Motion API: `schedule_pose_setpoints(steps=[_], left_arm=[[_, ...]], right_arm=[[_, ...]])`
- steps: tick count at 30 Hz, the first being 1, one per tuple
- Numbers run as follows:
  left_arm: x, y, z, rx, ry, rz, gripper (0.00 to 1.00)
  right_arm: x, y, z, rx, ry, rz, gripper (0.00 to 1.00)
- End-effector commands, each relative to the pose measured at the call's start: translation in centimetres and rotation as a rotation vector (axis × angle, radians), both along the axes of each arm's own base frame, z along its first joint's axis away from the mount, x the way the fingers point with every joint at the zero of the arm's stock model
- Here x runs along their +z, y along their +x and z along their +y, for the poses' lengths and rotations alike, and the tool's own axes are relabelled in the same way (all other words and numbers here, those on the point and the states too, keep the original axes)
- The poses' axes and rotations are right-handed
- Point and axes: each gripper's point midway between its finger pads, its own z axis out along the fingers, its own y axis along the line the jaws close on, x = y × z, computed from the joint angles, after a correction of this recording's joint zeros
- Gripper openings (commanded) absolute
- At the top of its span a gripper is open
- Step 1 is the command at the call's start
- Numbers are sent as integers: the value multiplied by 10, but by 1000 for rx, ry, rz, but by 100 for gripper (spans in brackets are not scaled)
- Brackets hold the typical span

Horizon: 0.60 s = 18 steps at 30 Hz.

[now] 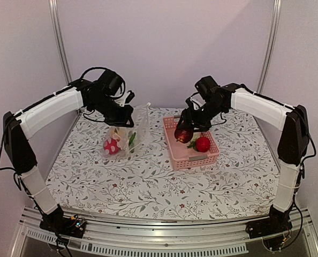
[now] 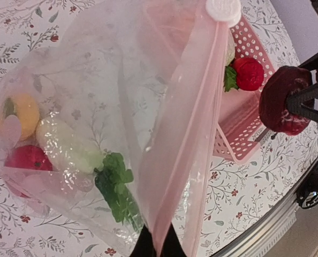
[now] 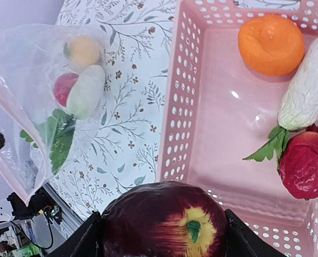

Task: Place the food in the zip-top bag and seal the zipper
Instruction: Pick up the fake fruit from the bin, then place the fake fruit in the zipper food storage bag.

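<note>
While hovering, right gripper (image 1: 184,131) clasps fruit (image 3: 161,220).

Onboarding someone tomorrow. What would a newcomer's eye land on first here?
The right gripper clamps a dark red apple, lifted above the pink basket right of centre. Left of centre, the left gripper pinches the clear zip-top bag by its mouth edge, holding it up with several toy foods already inside. An orange, a white vegetable and a red fruit lie in the basket.

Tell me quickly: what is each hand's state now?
Left hand: closed on the edge of the zip-top bag.
Right hand: holding the dark red apple.
</note>
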Motion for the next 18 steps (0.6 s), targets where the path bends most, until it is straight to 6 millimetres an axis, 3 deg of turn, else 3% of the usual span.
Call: schedule_pose_setpoints(steps=[1,5,10,18], left_arm=[[-4,7,7,-3,43,-5,0],[-4,6,5,0,30,4,0],[-3,7,4,4,20,6,0],[7,5,3,6,-1,-4,0]], right_arm=[[48,3,18,24,67,-122,51],[85,2,37,52,142,-236,50],[116,-6,67,79,268,-323,49],[129,-23,115,141,378,-338,49]])
